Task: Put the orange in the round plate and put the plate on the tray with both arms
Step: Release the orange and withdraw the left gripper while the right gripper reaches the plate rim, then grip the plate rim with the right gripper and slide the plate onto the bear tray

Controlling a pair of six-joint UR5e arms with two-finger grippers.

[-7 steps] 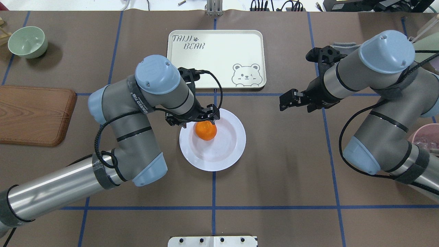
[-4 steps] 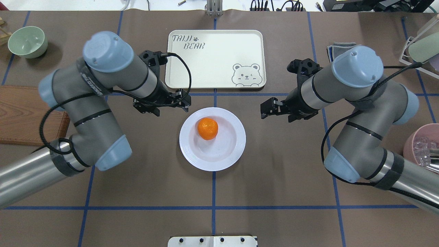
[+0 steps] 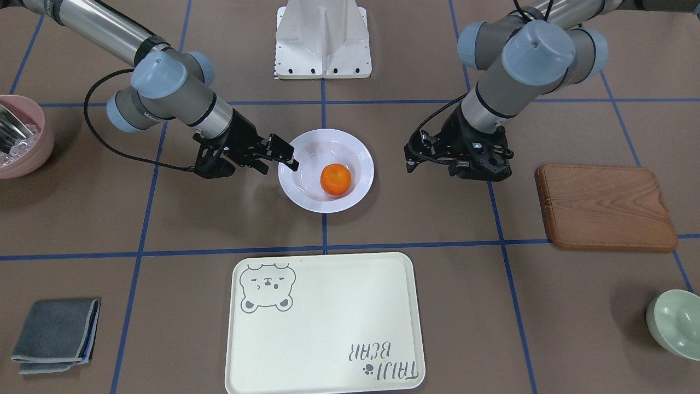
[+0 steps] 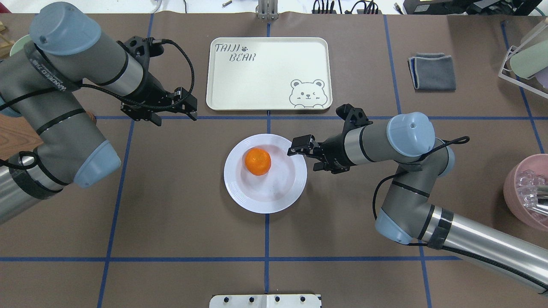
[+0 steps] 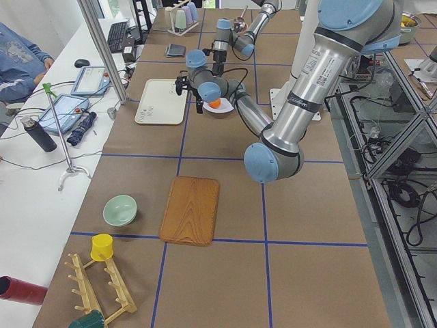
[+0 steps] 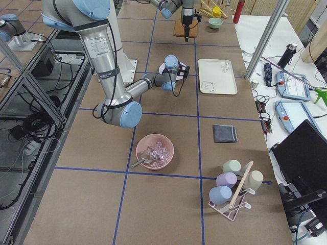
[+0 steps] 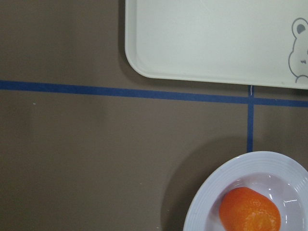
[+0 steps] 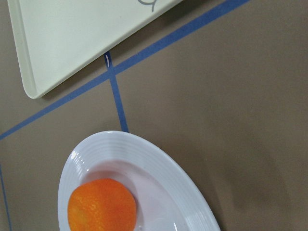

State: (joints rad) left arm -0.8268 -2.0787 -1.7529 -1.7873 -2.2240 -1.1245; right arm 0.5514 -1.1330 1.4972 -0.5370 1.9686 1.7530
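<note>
Orange against white, the orange point(image 4: 258, 161) lies in the sunken centre of the round plate point(image 4: 265, 206), a little toward the side that faces the tray point(image 4: 265, 68). The plate stands on the brown counter point(image 4: 184, 205) over a blue tape line. The tray lies flat beyond it, apart from the plate, with one tape line running between them. We see the right pincer point(image 4: 305, 157) at the plate's right edge with its jaws parted. In the overhead view one of its fingers overlaps the ridged rim, and the front-facing view shows the same overlap. Whether that finger touches the rim we cannot tell. The left pincer point(image 4: 192, 109) hangs well apart from the plate, over the tape line just off the tray's near left corner. It is likewise released and grasps nothing. Both wrist views look down on the orange in the plate and on a corner of the tray. Elsewhere on the counter we note a wooden board point(image 3: 604, 205) on the robot's left and a green bowl point(image 3: 675, 323) beyond it. A folded grey cloth point(image 4: 432, 70) lies to the right of the tray, and a pink bowl point(image 3: 33, 156) stands at the robot's far right.
</note>
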